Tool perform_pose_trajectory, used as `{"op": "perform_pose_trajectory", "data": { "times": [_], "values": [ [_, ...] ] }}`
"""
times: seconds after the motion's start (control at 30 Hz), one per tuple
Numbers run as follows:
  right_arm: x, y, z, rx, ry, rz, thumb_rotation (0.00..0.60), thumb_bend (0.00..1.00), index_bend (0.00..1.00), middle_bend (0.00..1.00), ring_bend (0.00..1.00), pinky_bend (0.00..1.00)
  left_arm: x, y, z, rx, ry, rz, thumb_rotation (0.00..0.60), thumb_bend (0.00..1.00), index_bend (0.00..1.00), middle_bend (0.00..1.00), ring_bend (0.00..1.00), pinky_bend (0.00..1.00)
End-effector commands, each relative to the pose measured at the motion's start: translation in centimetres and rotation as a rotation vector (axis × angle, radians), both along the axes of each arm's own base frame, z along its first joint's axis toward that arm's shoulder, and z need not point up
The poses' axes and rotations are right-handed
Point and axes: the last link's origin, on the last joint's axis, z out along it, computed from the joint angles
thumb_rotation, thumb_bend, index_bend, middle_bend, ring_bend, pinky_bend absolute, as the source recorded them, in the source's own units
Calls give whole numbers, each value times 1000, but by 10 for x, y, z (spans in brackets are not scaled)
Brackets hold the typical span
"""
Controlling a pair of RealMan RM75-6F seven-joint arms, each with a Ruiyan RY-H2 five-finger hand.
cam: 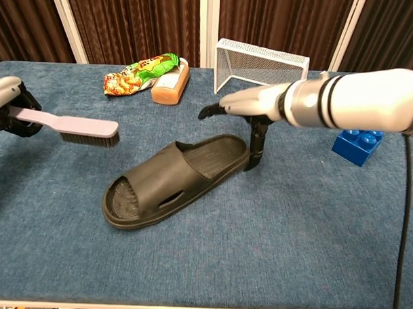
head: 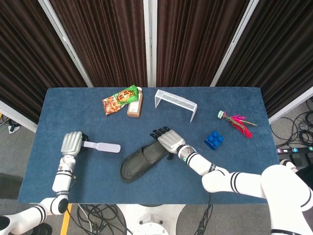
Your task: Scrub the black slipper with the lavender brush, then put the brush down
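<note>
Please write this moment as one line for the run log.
left hand: holds lavender brush off the slipper | right hand: fingers spread above heel of black slipper | brush: not yet put down

Overhead head view, low chest view
</note>
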Motion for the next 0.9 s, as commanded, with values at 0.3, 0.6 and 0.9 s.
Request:
{"op": "perform_pose_trajectory", "data": {
  "times": [0.3,0.6,0.9],
  "values": [
    [-26,5,96,-174,-74,18,600,0,0,0,0,0,-2,-1,4,9,53,-17,600,272,514,565,543,777],
    [-66,17,153,-269,-87,-40,600,0,0,0,0,0,0,-14,21,-63,54,-32,365,48,228,151,115,292],
    [-138,54,199,-429,-121,-149,600,198,108,149,50,51,-24,-37,83,67,27,38,600,44,265,250,195,334]
  ]
}}
